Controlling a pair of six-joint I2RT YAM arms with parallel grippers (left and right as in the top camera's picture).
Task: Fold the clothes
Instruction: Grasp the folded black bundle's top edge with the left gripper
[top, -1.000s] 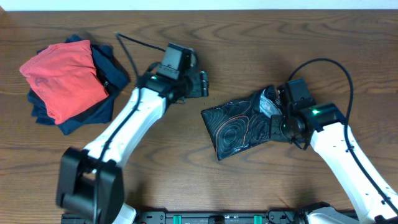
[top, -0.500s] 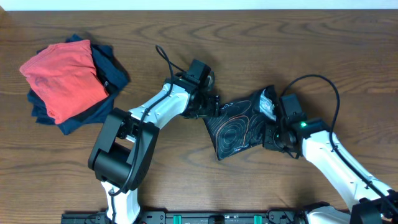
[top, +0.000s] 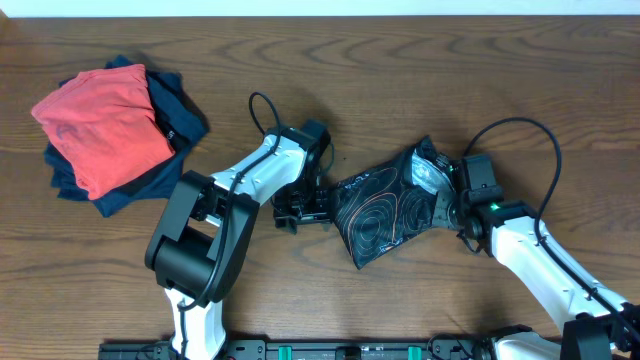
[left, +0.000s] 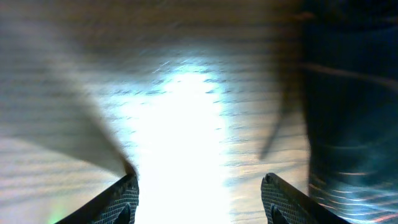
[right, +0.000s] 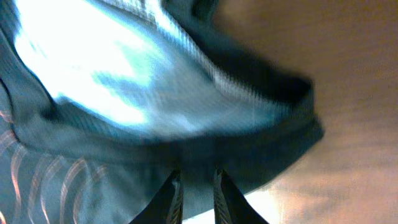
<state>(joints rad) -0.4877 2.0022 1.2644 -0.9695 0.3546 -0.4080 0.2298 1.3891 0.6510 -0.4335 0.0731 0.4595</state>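
The clothes (top: 385, 205), a black jersey with thin orange and white contour lines, lie as a folded bundle at the table's middle. My left gripper (top: 303, 212) sits low at the bundle's left edge. In the left wrist view it (left: 199, 182) stands open over bare glaring wood, with the jersey (left: 348, 112) off to its right and outside the jaws. My right gripper (top: 447, 208) is at the bundle's right end. In the right wrist view it (right: 196, 179) is nearly closed, with the dark hem of the jersey (right: 124, 124) below its empty fingers.
A red folded garment (top: 105, 125) lies on top of navy garments (top: 172, 118) at the back left. The right arm's black cable (top: 520, 125) loops over the table behind the right arm. A rail runs along the front edge (top: 330, 350).
My left gripper came from behind the bundle to its left edge and narrowed a little. The jersey shifted and turned slightly. My right gripper's jaws closed further as they came down over the hem.
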